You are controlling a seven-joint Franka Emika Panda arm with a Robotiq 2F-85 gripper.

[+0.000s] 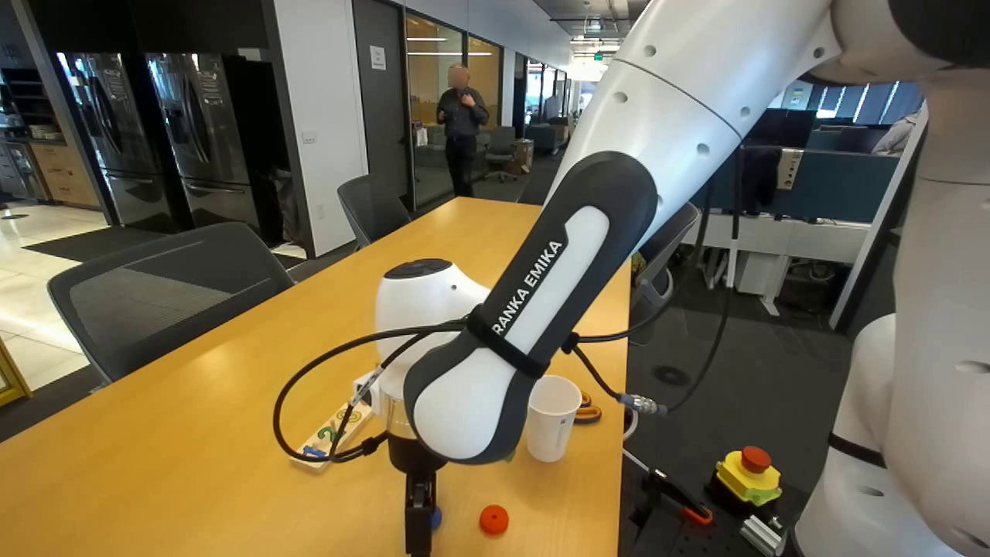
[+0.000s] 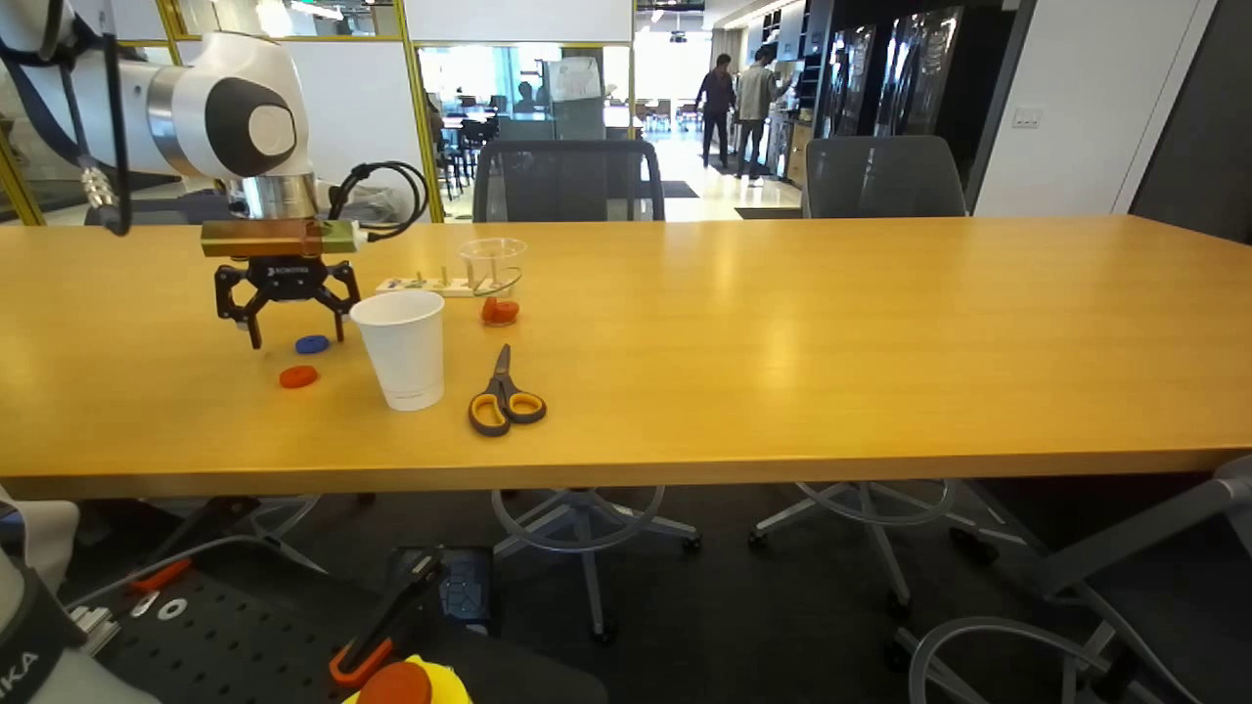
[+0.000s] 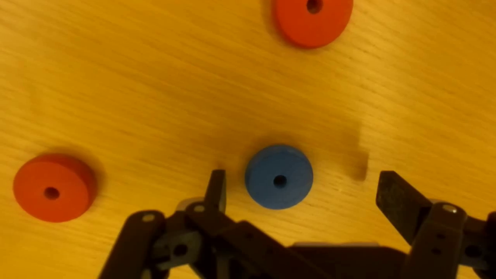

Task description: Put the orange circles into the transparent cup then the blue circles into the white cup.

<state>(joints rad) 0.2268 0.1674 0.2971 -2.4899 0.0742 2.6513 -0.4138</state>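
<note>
My gripper (image 3: pixel 301 176) is open and empty. In the wrist view its fingers stand on either side of a blue circle (image 3: pixel 279 176), apart from it, with the left finger closer. Two orange circles lie flat on the table there, one at the left (image 3: pixel 54 188) and one at the top (image 3: pixel 313 21). In an exterior view the gripper (image 2: pixel 298 342) is low over the blue circle (image 2: pixel 312 344), with an orange circle (image 2: pixel 298 376) beside it. The transparent cup (image 2: pixel 509 262) holds orange circles (image 2: pixel 500 312) at its bottom. The white cup (image 2: pixel 403 350) stands upright; its inside is hidden.
Scissors (image 2: pixel 506 396) with orange-lined handles lie on the table near the white cup. A number strip with pegs (image 2: pixel 416 286) lies behind the cups. The table's near edge (image 2: pixel 626 474) runs in front. The arm hides the transparent cup in an exterior view (image 1: pixel 472 418).
</note>
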